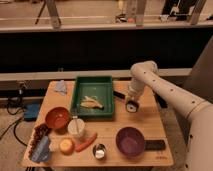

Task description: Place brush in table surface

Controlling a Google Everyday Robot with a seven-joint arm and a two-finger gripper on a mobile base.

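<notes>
The brush is held up off the table surface (150,120) by my gripper, just right of the green tray (80,97). Its slim black handle (119,94) points back left toward the tray. My gripper (132,98) hangs straight down at the end of the white arm that comes in from the right.
The tray holds a pale scrap (92,103). In front stand a purple bowl (131,141), a flat black block (155,145), a small metal cup (99,150), a carrot (86,142), a white cup (76,127) and an orange bowl (57,118). A blue cloth (60,87) lies at the back left.
</notes>
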